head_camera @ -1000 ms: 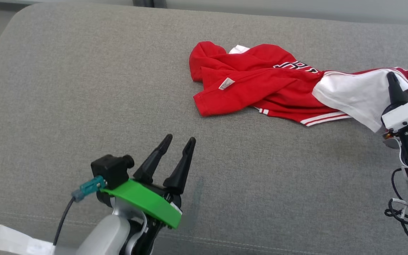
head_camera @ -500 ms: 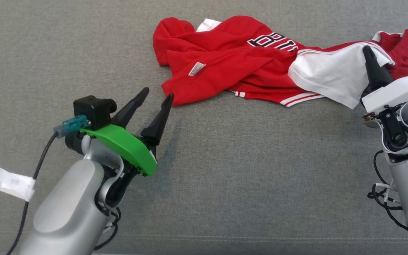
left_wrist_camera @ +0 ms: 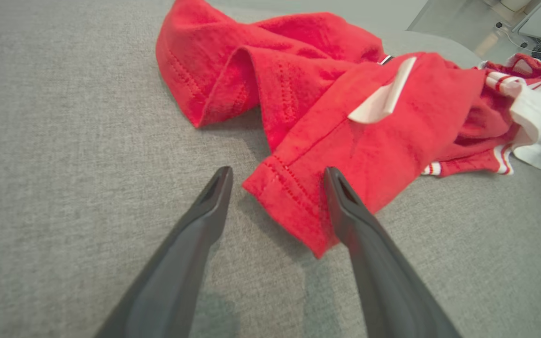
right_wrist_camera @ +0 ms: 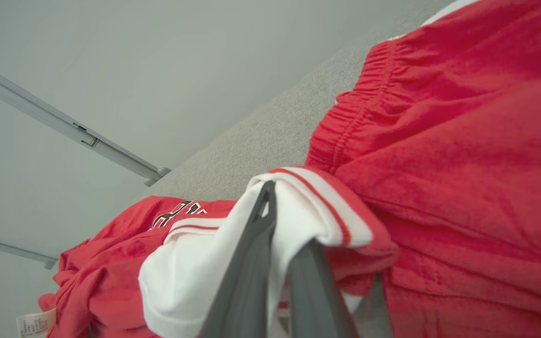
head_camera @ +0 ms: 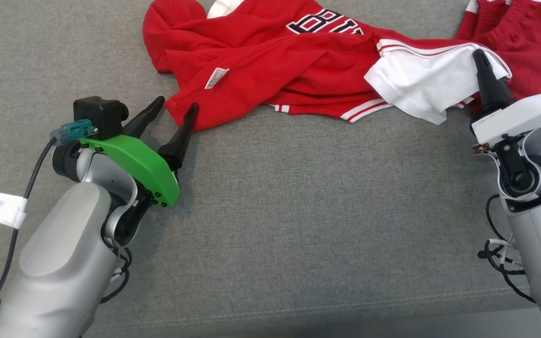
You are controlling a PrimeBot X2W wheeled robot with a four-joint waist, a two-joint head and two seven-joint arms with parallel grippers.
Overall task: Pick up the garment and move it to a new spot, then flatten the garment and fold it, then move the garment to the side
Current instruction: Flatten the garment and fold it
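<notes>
Jaws spread wide on the left gripper point(head_camera: 177, 103), flanking a hem corner point(left_wrist_camera: 289, 206) of the garment point(head_camera: 270, 65); right gripper point(head_camera: 480, 58) clenched on its white sleeve point(head_camera: 421, 84).

Between the left fingers, just past their tips, the red hem corner pokes toward the wrist. The right-hand finger touches or overlaps its stitched edge, while the left-hand one stands on bare grey cushion point(head_camera: 298, 211) just beside it. From that corner the cloth bunches away ahead and to the right of these jaws. Its long axis runs across the cushion to the right gripper, whose closed fingers pinch the striped white sleeve with red fabric heaped beyond. The left arm is plainly the nearer one to this free corner. My judgement is that a short push forward and down, then closing, would catch it, so the garment could be stretched between both arms.
</notes>
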